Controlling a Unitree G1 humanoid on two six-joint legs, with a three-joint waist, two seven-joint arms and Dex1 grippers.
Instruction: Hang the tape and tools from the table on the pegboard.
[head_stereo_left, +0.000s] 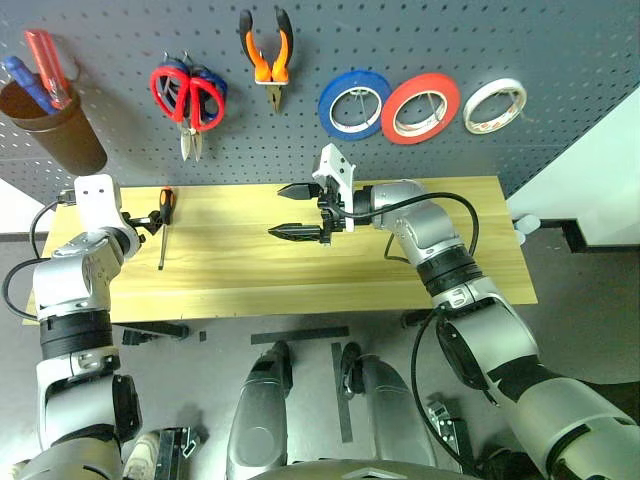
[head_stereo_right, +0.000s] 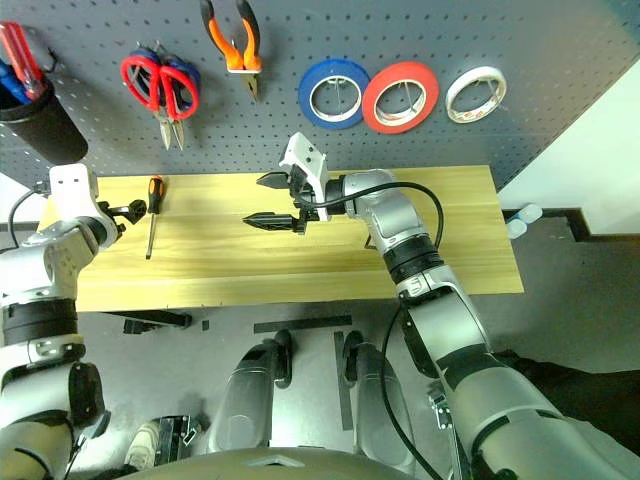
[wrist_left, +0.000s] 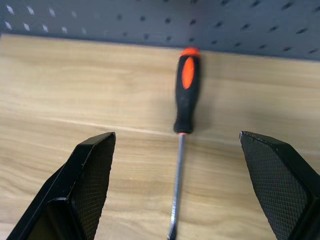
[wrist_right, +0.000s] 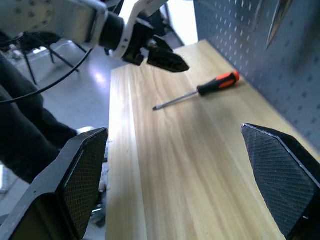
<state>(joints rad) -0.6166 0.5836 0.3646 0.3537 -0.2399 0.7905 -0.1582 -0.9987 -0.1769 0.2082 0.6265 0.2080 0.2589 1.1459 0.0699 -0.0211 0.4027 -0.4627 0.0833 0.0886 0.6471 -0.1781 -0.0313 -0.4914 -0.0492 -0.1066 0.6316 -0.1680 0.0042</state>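
Black-and-orange screwdriver (head_stereo_left: 164, 222) is lying flat on the worktop (head_stereo_left: 250, 265) near its left end, handle toward the pegboard (head_stereo_left: 420, 40) and shaft pointing back toward the robot; it looks like the last tool not yet hung. Red scissors (head_stereo_left: 186, 100), pliers (head_stereo_left: 268, 55) and white tape (head_stereo_left: 494, 105) are already hanging on the board, alongside a blue roll (head_stereo_left: 354, 104) and a red roll (head_stereo_left: 421, 108). Left hand (wrist_left: 175, 195) is hovering just short of the screwdriver, its jaws spread wide and empty, with the thin shaft running down the gap between them. Right hand (head_stereo_left: 297, 212) is hanging over the middle of the worktop, also spread and holding nothing, well apart from the tool. Handling judgement: the screwdriver is probably light and rigid, so no crushing worry, but the bare metal shaft is narrow, smooth and round, and is likely to roll or slip between the pads. The handle is thicker and appears to have a grippy moulded surface, so taking hold across its black midsection should be safer and should keep the tool balanced. Lying flat on wood, it is leaving little clearance beneath, so the fingers (wrist_left: 92, 170) would need to come down on either side of it. A pinch too near either end might let it pivot while being lifted to a hook.
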